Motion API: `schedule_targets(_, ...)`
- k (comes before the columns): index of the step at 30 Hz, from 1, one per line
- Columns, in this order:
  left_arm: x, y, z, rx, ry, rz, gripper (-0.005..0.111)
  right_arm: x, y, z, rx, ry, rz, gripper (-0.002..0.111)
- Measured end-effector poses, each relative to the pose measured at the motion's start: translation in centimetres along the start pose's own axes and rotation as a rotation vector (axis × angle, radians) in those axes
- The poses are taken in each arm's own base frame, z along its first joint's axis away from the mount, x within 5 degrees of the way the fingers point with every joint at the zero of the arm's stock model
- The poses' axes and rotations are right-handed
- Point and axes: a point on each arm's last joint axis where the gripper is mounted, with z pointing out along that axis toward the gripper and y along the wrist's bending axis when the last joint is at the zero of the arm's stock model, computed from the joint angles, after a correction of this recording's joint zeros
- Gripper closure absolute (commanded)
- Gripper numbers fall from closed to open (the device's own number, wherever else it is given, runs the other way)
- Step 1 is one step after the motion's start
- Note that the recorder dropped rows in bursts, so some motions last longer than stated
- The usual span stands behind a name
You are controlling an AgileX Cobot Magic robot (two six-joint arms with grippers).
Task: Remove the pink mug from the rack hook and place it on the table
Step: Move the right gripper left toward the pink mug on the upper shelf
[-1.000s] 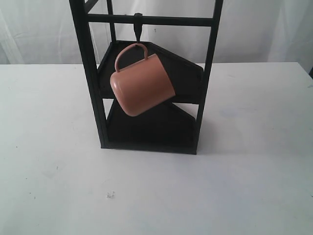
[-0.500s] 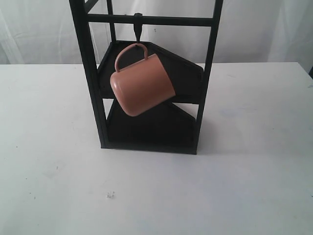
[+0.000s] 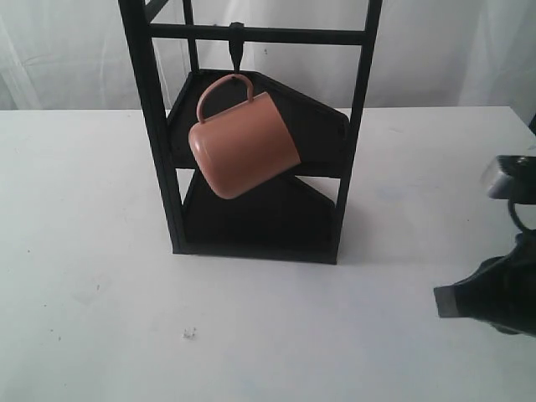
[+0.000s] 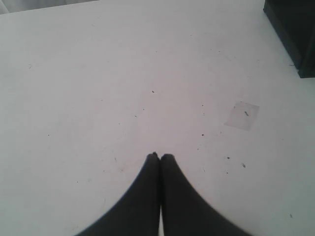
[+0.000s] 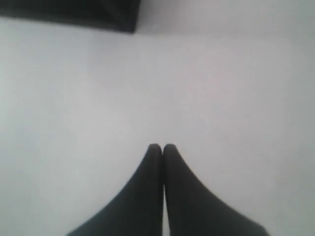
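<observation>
While the salmon-pink ceramic mug [image 3: 243, 146] hangs by its thin loop handle [image 3: 224, 84] from the short black hook [image 3: 237, 50], both claws are well away from it. The mug is tipped, with its open mouth turned to the right. It hangs between the front posts of the tall black metal rack [image 3: 155, 126], up off the wide white table [image 3: 84, 251].

The right claw [image 3: 448, 301] is low over the table at the right side. Its two black fingers are pressed together with nothing between them. The left claw [image 4: 160, 156] is squeezed tight too and has nothing in it. It points at bare table near a foot of the rack.

I think the mug is hard, a bit heavy, and would break if it fell. Its skin looks dull, not shiny, so it may not slip much. A good place to hold it is the wall at the mouth, one finger inside and one outside. The handle looks too thin and is caught on the hook. A claw must spread its fingers first, then slide the loop off the hook.
</observation>
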Motion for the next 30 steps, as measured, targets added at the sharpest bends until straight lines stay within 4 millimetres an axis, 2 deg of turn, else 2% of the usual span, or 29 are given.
schedule_targets(3,0.0,0.0,0.0,0.0,0.0,0.0,0.107,-0.5,1.7,-0.9,-0.156,0.094,-0.091,0.108)
schedule_targets(6,0.0,0.0,0.0,0.0,0.0,0.0,0.107,-0.9,3.4,-1.9,-0.325,0.105,-0.176,0.108)
schedule_targets(12,0.0,0.0,0.0,0.0,0.0,0.0,0.107,-2.9,5.6,-3.5,-0.547,-0.106,-0.353,0.108)
schedule_targets(17,0.0,0.0,0.0,0.0,0.0,0.0,0.107,-4.8,6.5,-3.9,-0.624,-0.328,-0.499,0.108)
schedule_targets(24,0.0,0.0,0.0,0.0,0.0,0.0,0.107,-5.7,6.5,-2.8,-0.594,-0.463,-0.731,0.107)
schedule_targets(26,0.0,0.0,0.0,0.0,0.0,0.0,0.107,-6.2,6.4,-2.7,-0.563,-0.514,-0.757,0.101)
schedule_targets(30,0.0,0.0,0.0,0.0,0.0,0.0,0.107,-7.2,6.4,-2.2,-0.538,-0.61,-0.802,0.081)
